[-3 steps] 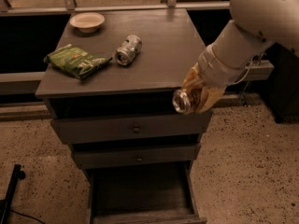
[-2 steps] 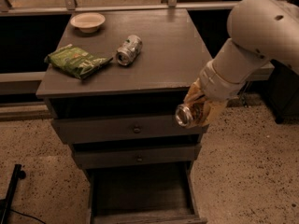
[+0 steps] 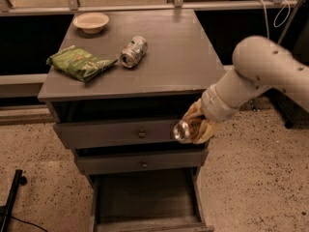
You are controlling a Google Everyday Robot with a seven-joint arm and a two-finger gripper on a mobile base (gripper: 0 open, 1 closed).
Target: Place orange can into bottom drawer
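**Can held low above the open drawer**

At the bottom centre of the frame, the bottom drawer [image 3: 145, 202] stands pulled out, ready to take the load. Just above it, right of centre, the gripper [image 3: 194, 125] is clamped on the orange can [image 3: 182, 130]. The can's silver top faces the camera, level with the upper knobbed drawer [image 3: 116, 133], probably to keep the descent short. Farther back, on the cabinet top [image 3: 183, 66], lie a silver-grey can [image 3: 133, 51], a green snack bag [image 3: 79, 62] and a pale bowl [image 3: 91, 21], well apart from the arm.

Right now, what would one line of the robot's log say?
gripper: holds small orange-brown metal can, level with right end of top knobbed grey drawer | deep bottom grey drawer: open, below-left of can | can not yet inside
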